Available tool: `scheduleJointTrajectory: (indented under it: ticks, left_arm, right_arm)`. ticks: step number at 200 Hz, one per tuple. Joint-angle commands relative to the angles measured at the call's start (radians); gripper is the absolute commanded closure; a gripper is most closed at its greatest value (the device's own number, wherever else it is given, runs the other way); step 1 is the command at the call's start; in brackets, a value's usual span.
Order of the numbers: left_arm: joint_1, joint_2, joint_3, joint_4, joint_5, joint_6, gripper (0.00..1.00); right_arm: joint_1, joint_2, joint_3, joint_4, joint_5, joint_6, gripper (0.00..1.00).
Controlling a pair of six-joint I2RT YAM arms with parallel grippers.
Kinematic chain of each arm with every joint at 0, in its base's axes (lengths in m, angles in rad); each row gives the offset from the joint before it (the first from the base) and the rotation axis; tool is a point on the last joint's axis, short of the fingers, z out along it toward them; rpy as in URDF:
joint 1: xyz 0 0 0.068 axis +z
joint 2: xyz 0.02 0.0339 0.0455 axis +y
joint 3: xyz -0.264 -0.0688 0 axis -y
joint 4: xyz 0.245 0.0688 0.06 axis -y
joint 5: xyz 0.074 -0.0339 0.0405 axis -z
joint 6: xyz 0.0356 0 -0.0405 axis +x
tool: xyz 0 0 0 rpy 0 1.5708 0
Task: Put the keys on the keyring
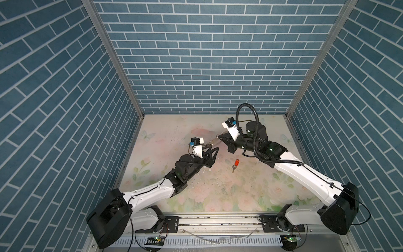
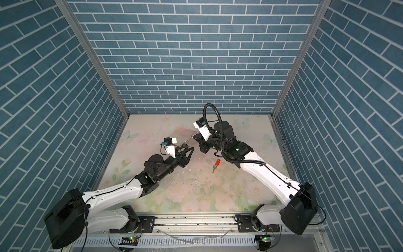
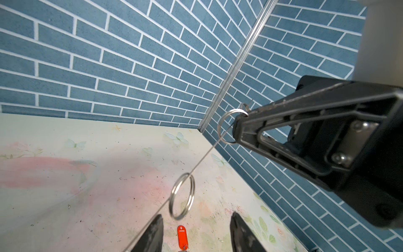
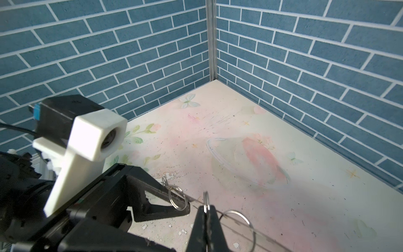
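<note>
- Right wrist view: right hand [image 4: 206, 209] is closed, pinching one silver ring of the keyring [image 4: 205, 197]; judged to hold it taut above the worktop [image 4: 261, 109] for threading.
- Left hand [image 3: 196, 220] stands parted around a second ring [image 3: 192, 189], clamping nothing visible.
- Red-tagged key [image 1: 235, 164] lies unobstructed on the worktop, near both hands; yellow-tagged key not seen.

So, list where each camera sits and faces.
Both top views: high at the front, looking down at the table; left arm and right arm show.
Left wrist: on the left arm, looking past its parted jaws to a back corner; right gripper shows.
Right wrist: on the right arm, above its shut jaws, facing the left gripper.
Wrist views share the keyring.
</note>
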Motion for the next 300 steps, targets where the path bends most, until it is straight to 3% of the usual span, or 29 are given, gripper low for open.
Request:
scheduleJointTrajectory:
  ticks: [1,109,184,300]
  left_arm:
    - [0.013,-0.022,-0.002,0.047,0.016,0.015,0.51]
    - [0.034,-0.1,-0.044,0.036,0.001,0.029,0.59]
    - [0.044,-0.106,-0.044,0.041,-0.004,0.032,0.76]
    - [0.047,-0.21,-0.065,-0.063,-0.065,0.06,0.92]
  right_arm:
    - [0.009,-0.03,-0.002,0.02,-0.037,0.027,1.0]
    - [0.015,-0.03,-0.01,0.019,-0.06,0.03,1.0]
    - [0.022,-0.038,-0.023,0.015,-0.083,0.026,1.0]
    - [0.031,-0.055,-0.043,0.012,-0.083,0.02,1.0]
